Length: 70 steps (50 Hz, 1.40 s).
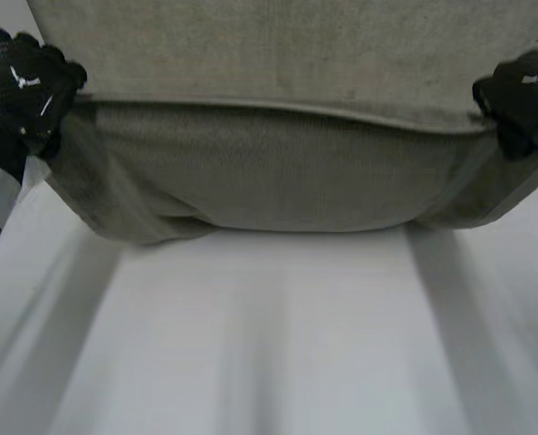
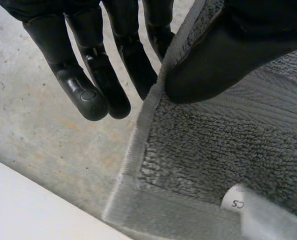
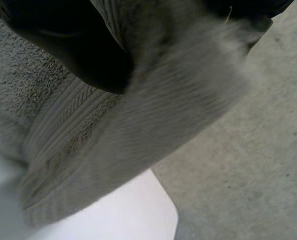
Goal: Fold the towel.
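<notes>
towel (image 1: pixel 278 172), grey with a ribbed band, hangs stretched above the white table (image 1: pixel 269 344) in the head view, its lower fold sagging toward the table top. the left hand (image 1: pixel 20 86) holds one end above the table's left side, and the right hand (image 1: pixel 523 100) holds the other end above its right side.

in the left wrist view the thumb (image 2: pixel 223 60) presses on the towel's face beside the hem, pinching it against a finger behind. the other fingers (image 2: pixel 88 95) hang straight beside the hem. a small white label (image 2: pixel 233 202) sits near the corner. the concrete floor (image 2: pixel 38 130) lies beyond the table edge.

in the right wrist view the thumb (image 3: pixel 73 45) clamps the bunched towel corner against the hand, above the table's corner.
</notes>
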Motion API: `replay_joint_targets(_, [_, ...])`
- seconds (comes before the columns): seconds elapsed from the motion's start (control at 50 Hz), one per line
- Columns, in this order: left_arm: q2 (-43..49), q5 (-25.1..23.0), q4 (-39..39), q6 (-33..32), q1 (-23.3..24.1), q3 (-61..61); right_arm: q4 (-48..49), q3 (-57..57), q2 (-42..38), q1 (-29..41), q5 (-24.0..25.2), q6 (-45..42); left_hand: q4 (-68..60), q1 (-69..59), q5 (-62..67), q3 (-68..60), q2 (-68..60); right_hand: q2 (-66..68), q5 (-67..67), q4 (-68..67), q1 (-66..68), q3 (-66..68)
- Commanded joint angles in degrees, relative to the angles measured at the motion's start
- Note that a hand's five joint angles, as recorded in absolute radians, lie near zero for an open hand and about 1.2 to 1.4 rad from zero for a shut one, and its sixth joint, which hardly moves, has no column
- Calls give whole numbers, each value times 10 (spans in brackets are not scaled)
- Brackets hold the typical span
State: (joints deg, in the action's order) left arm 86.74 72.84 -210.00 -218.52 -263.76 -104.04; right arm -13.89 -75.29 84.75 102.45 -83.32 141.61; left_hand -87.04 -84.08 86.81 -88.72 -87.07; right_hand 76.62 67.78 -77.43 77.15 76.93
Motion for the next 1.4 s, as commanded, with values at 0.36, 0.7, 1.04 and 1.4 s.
replay_joint_targets(0.36, [403, 19, -29, -6, 42, 492, 360, 305, -337, 72, -69, -107, 70, 41, -168, 87, 71, 34, 22, -26, 28, 31])
replay_joint_targets(0.7, [286, 13, 15, 211, 33, 247, 156, 104, -252, 65, -31, -65, 70, 41, -168, 87, 71, 34, 22, -26, 28, 31])
replay_joint_targets(1.04, [130, -102, 16, 36, -57, -104, 107, -172, -106, 10, 2, -34, 70, 41, -168, 87, 71, 34, 22, -26, 28, 31])
replay_joint_targets(1.4, [-37, -135, 21, 89, -125, -166, -7, -151, -9, -19, 5, -38, 70, 41, -168, 87, 71, 34, 22, -26, 28, 31])
